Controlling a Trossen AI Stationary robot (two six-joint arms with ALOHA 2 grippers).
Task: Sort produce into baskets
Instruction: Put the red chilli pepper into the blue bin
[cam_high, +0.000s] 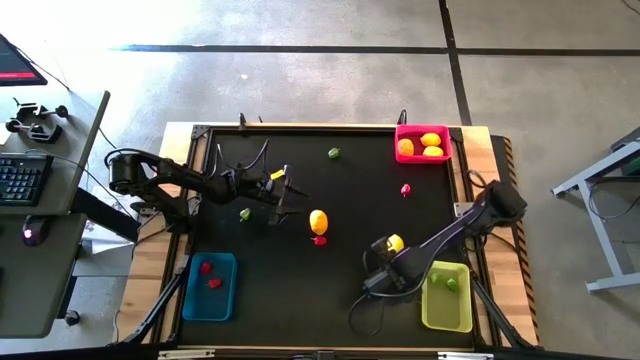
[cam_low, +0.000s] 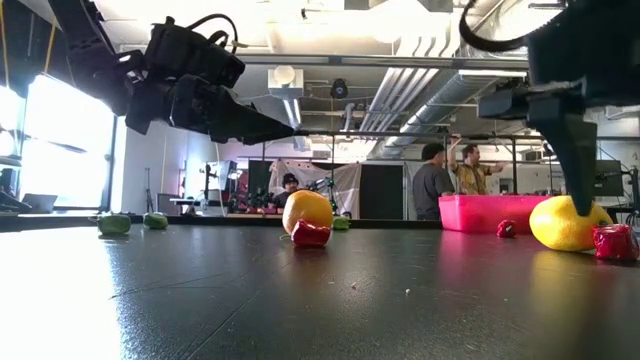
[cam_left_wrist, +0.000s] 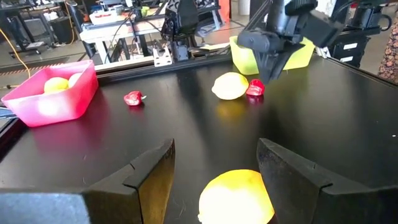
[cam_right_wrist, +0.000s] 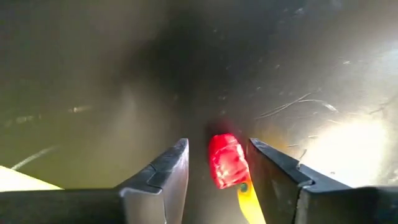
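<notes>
My right gripper (cam_right_wrist: 216, 144) points down at the table's right middle, open, its fingers on either side of a small red piece (cam_right_wrist: 227, 160) that lies on the black mat; I see a gap only on the left side. A yellow lemon (cam_high: 396, 242) lies right beside it. My left gripper (cam_left_wrist: 214, 146) is open and nearly level at the left middle, with another yellow lemon (cam_left_wrist: 236, 196) on the mat just ahead of its fingertips, untouched. A red piece (cam_high: 320, 240) lies against that lemon. The pink basket (cam_high: 400, 132) holds yellow fruit, the blue basket (cam_high: 190, 290) red pieces, and the yellow-green basket (cam_high: 440, 315) two green pieces.
Loose on the mat are a green piece (cam_high: 245, 213) near my left arm, a green piece (cam_high: 334, 153) at the far middle and a red piece (cam_high: 405, 188) in front of the pink basket. People stand in the room beyond the table.
</notes>
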